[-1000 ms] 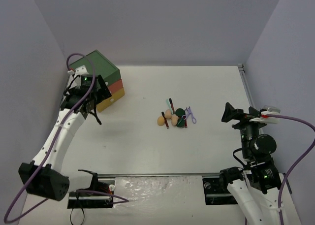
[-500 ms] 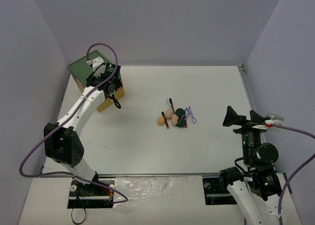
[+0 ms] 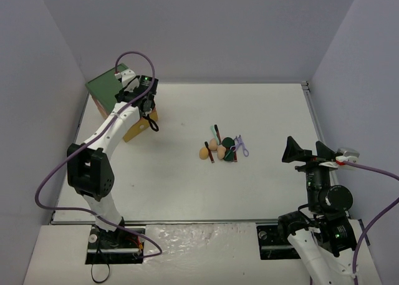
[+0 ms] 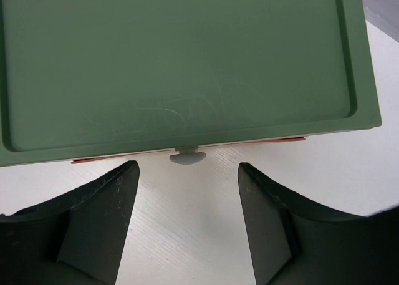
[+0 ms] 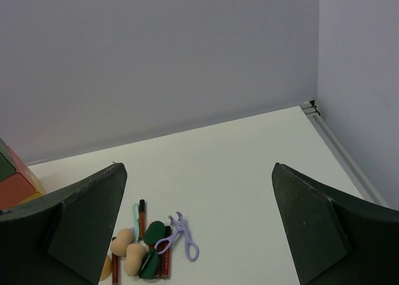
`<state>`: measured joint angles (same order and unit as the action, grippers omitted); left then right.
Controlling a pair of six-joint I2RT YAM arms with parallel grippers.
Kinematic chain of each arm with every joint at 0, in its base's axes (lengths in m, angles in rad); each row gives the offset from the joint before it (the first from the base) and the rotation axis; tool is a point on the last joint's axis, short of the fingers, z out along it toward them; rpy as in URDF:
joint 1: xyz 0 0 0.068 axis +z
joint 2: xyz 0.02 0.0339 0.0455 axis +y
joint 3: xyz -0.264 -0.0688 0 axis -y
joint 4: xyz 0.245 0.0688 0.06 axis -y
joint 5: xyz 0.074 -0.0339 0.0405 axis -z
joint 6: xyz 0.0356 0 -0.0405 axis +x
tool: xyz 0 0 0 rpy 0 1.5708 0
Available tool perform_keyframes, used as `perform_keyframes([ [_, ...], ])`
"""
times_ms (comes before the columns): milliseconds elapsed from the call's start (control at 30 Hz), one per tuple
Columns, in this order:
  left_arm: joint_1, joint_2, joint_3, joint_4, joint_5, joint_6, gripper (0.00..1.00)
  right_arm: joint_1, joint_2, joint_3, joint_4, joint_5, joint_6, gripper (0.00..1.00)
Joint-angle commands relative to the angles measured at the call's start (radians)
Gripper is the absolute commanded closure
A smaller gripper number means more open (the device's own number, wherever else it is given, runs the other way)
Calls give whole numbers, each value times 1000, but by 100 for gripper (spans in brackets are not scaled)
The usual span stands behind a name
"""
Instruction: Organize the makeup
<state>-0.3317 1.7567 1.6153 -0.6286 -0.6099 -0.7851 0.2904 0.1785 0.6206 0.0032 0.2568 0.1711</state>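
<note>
The makeup lies in a small pile mid-table: tan egg-shaped sponges (image 3: 212,145), dark-red sticks (image 3: 209,153), a dark green round piece (image 3: 229,142), a teal tool (image 3: 218,137) and a purple tool (image 3: 242,146). The right wrist view shows them low and left: sponges (image 5: 123,241), green piece (image 5: 153,231), purple tool (image 5: 181,237), a stick (image 5: 142,215). My left gripper (image 3: 148,119) is open and empty at the green-topped box (image 3: 105,85). Its fingers flank the box's grey drawer knob (image 4: 187,158) without touching. My right gripper (image 3: 307,153) is open and empty, right of the pile.
The box's green lid (image 4: 181,60) fills the left wrist view; its coloured drawer fronts (image 5: 15,185) show at the left edge of the right wrist view. Grey walls enclose the table. A metal rail (image 3: 311,113) runs along the right edge. Purple cables loop off both arms.
</note>
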Motion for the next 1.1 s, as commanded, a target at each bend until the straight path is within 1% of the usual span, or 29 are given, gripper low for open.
perform_keyframes([
  [0,3,-13,58,14,-43,-34,43,10,-9,-2,109,21,-12,0],
  [267,3,2,83,9,-60,-29,53,10,-16,-5,113,-1,-12,0],
  [367,5,4,89,9,-62,-28,54,10,-18,-8,115,-4,-12,0],
  [533,5,9,91,4,-63,-27,59,10,-22,-9,114,-9,-13,0],
  [1067,24,24,91,-3,-52,-34,60,10,-27,-15,119,-16,-15,0],
])
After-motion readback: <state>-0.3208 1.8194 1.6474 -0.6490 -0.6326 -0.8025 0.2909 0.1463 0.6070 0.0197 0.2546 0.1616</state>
